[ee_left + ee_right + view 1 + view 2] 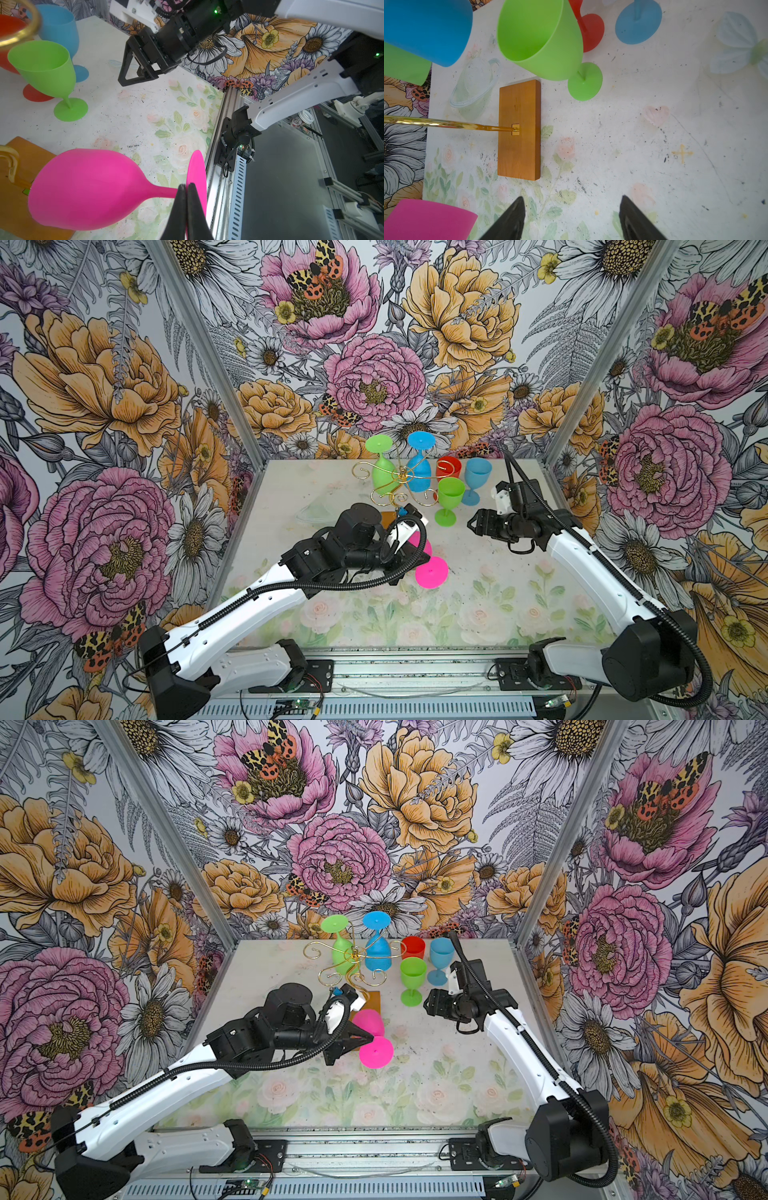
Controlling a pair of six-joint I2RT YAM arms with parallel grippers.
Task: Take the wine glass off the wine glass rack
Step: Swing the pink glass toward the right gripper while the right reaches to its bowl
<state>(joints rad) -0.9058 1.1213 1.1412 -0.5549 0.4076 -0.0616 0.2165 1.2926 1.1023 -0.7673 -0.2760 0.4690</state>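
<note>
Left gripper (186,185): clamped on the stem of the pink wine glass (87,187), beside its foot (likely the thinnest, surest hold).
Glass position: off the wine glass rack (519,149), bowl sideways, near the rack's base.
Right gripper (572,197): jaws spread, empty, apart from the glass.

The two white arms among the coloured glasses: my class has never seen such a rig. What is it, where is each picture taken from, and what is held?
These are two robot arms at a table, each ending in a two-fingered gripper. Two pictures look down from one overhead camera; two come from wrist cameras. The gold wine glass rack carries a hanging green glass and a hanging blue glass, upside down. Beside it stand an upright green glass, an upright blue glass and a red glass. The left gripper is shut on the pink wine glass's stem; the right gripper is open and empty.
</note>
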